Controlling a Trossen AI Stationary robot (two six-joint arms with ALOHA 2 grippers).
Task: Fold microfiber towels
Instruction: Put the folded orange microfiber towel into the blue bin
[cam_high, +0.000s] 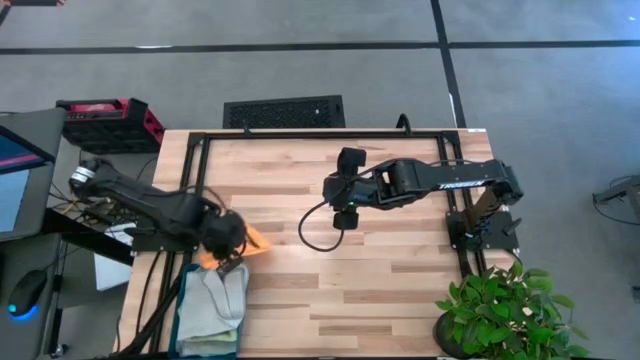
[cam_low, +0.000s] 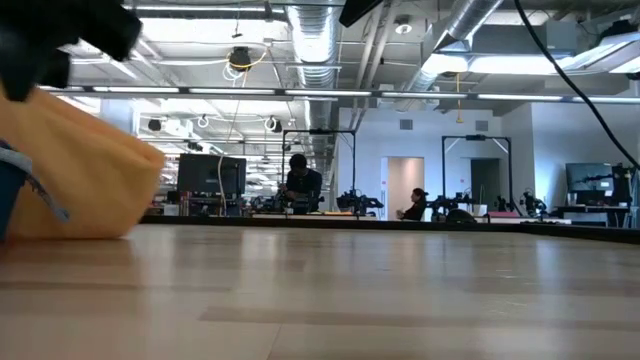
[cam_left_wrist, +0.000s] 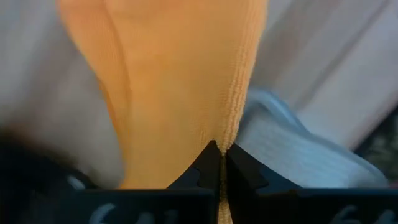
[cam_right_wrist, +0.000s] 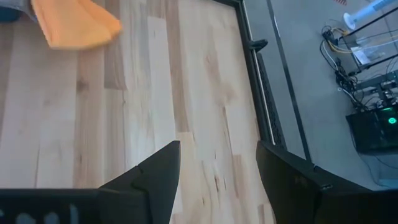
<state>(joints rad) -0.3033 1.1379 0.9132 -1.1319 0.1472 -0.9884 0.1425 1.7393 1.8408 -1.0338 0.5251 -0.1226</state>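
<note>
Pinching the orange towel's (cam_left_wrist: 180, 81) edge, left hand (cam_left_wrist: 221, 149) near table's (cam_high: 400, 290) edge.

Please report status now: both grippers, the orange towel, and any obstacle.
Left gripper shut on orange towel, beside the teal bin. Right gripper open, empty, above bare table mid-table. Nothing blocks the table centre.

Bright even overhead light; ceiling strips glare; left wrist close-up blurred.
</note>
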